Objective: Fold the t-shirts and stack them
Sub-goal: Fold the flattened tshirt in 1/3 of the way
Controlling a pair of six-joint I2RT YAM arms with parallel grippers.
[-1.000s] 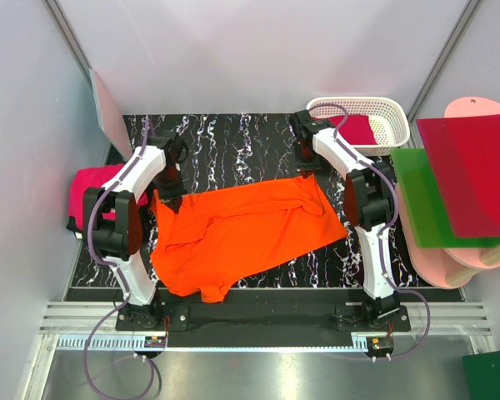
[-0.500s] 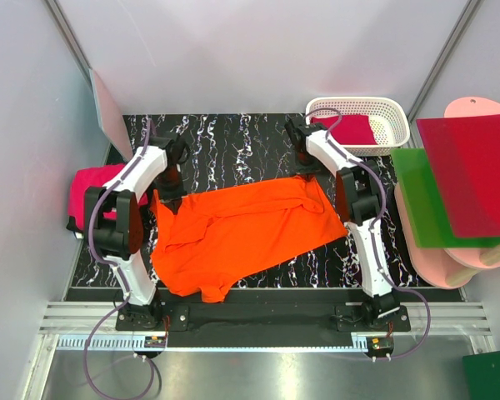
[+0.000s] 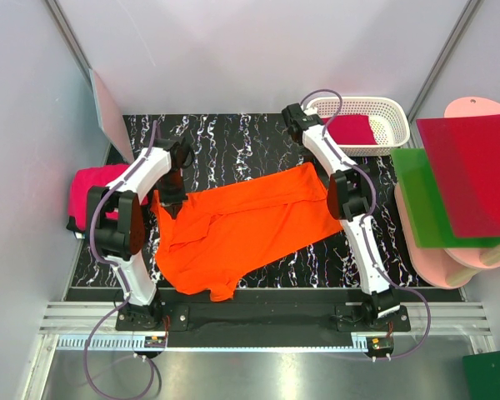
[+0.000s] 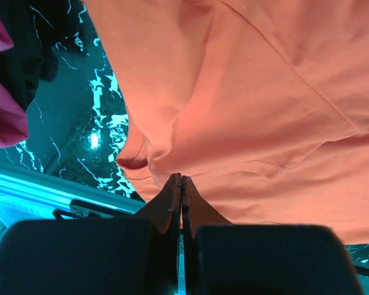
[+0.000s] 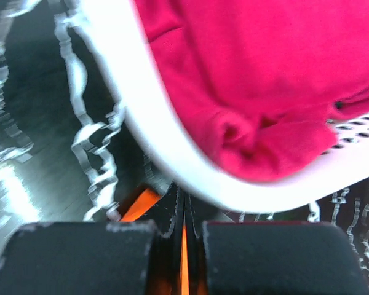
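Orange t-shirt (image 3: pixel 250 229) vanishes inside left hand (image 4: pixel 181 184), right hand (image 5: pixel 183 206).

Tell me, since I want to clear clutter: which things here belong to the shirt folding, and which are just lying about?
Job: orange t-shirt, pinched by left gripper and right gripper; crimson t-shirt in the white basket; magenta t-shirt at the table's left edge.
Lying about: red sheet; green sheet; pale pink boards.

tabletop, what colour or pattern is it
The tabletop is black with white marble-like veining; the top external view shows it best.
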